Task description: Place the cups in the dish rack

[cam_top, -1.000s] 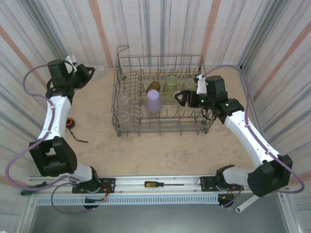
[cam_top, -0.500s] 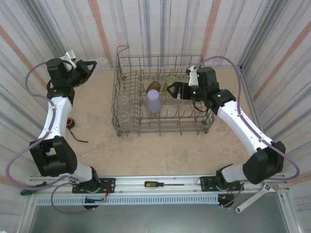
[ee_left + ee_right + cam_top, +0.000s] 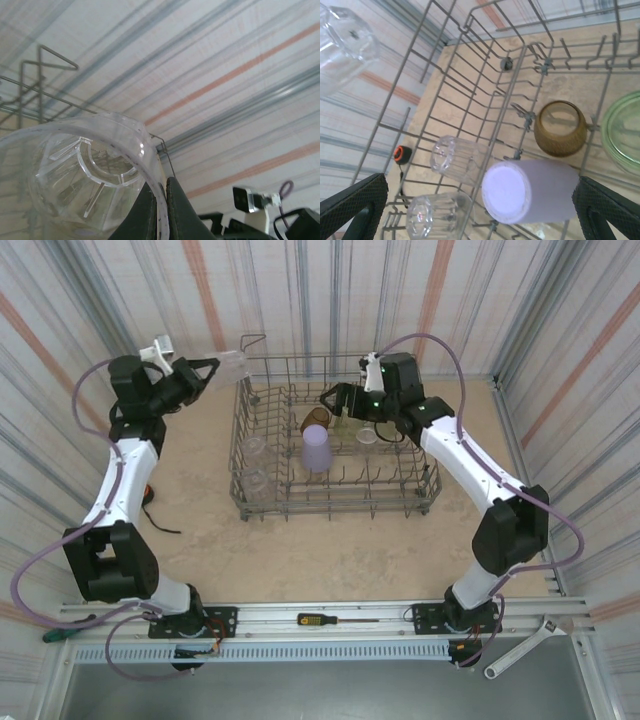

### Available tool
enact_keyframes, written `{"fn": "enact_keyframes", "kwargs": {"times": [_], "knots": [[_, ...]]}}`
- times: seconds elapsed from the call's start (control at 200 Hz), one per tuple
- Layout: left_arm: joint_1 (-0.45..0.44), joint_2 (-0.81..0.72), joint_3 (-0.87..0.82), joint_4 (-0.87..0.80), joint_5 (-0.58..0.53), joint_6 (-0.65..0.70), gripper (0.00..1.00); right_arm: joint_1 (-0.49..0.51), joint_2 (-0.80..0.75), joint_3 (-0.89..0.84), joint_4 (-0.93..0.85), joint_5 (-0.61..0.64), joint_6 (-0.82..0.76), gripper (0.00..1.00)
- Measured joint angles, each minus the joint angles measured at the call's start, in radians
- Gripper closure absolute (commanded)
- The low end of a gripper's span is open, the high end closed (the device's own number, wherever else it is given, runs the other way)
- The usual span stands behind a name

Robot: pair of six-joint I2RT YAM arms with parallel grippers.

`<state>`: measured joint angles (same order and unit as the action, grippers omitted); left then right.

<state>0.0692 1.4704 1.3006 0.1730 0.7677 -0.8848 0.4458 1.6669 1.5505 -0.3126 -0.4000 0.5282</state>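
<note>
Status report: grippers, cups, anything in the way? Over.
Left gripper shut on clear cup, aloft at far-left corner of dish rack. Right gripper open, empty, over rack. Lavender cup, amber cup, green cup inside. No obstruction seen.

In the top view the left arm (image 3: 118,485) rises from its base at the lower left, its white link running up the left side to a wrist bent rightward in the upper left. The left gripper (image 3: 212,370) points right and slightly up, its jaws pinched onto the wall of a clear cup (image 3: 232,364). In the left wrist view its two dark fingers (image 3: 177,210) press together at the bottom centre with the cup's rim between them. The right arm (image 3: 460,455) climbs from the lower right and stretches diagonally to the upper centre. The right gripper (image 3: 332,400) faces left, jaws spread wide and holding nothing. Its black pads (image 3: 355,205) sit in the bottom corners of the right wrist view.
</note>
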Motion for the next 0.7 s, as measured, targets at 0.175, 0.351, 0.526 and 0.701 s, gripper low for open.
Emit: {"fn": "enact_keyframes", "kwargs": {"times": [0.175, 0.351, 0.526, 0.701], "knots": [[-0.074, 0.023, -0.002, 0.05, 0.002, -0.03, 1.0, -0.002, 0.06, 0.016, 0.092, -0.087, 0.038, 0.01], [-0.121, 0.052, -0.023, 0.135, -0.005, -0.089, 1.0, -0.015, 0.111, 0.028, 0.206, -0.189, 0.081, 0.01], [-0.164, 0.108, -0.027, 0.225, -0.005, -0.163, 1.0, -0.035, 0.147, 0.053, 0.323, -0.288, 0.127, 0.01], [-0.19, 0.161, -0.032, 0.316, -0.004, -0.245, 1.0, -0.048, 0.191, 0.073, 0.459, -0.377, 0.199, 0.01]]}}
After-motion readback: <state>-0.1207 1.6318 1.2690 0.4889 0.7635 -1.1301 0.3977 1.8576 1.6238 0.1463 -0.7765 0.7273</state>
